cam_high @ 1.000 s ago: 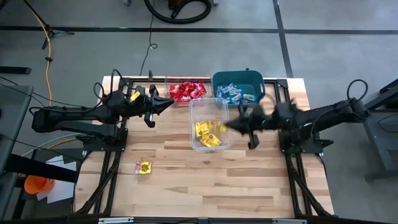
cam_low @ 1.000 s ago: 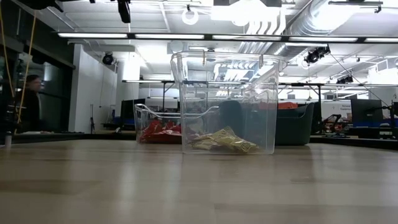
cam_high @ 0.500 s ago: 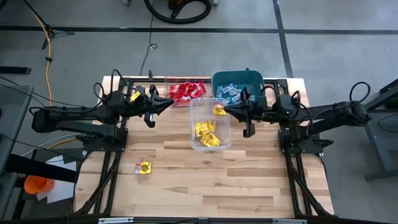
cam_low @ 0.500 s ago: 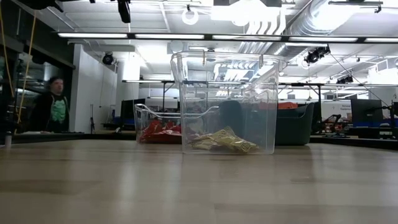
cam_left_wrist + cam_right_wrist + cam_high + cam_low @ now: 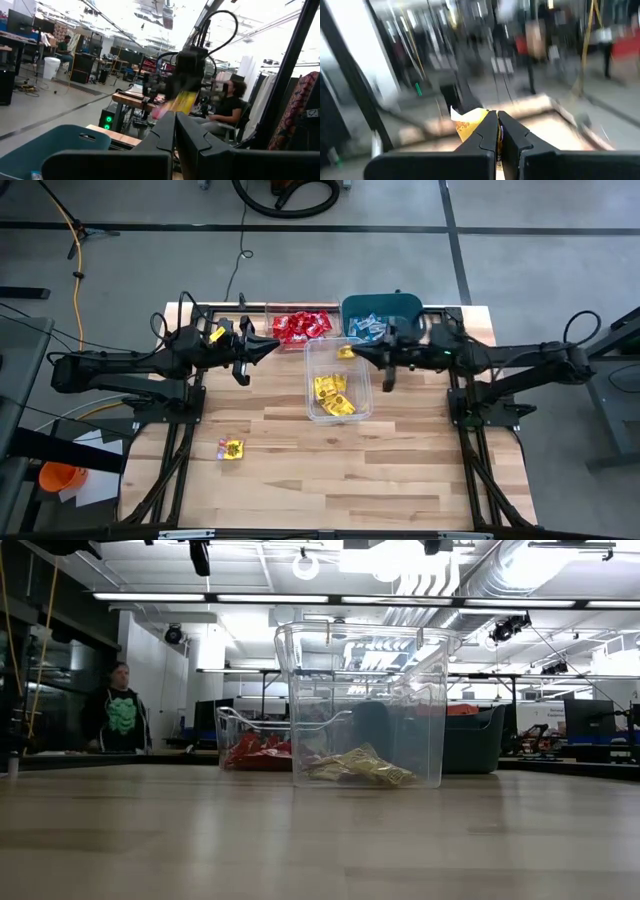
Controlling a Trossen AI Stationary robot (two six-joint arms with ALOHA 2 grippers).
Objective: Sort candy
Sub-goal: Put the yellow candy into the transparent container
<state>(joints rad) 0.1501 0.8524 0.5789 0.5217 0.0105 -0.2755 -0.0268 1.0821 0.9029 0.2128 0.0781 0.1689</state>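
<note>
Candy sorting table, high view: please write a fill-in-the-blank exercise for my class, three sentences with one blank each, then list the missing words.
1. The right pincer is shut on a candy whose wrapper is ____.
2. The blue candies lie in the ____ bin.
3. One loose yellow candy lies on the wooden table, nearer the ____ arm's side.

Missing words: yellow; teal; left
</note>
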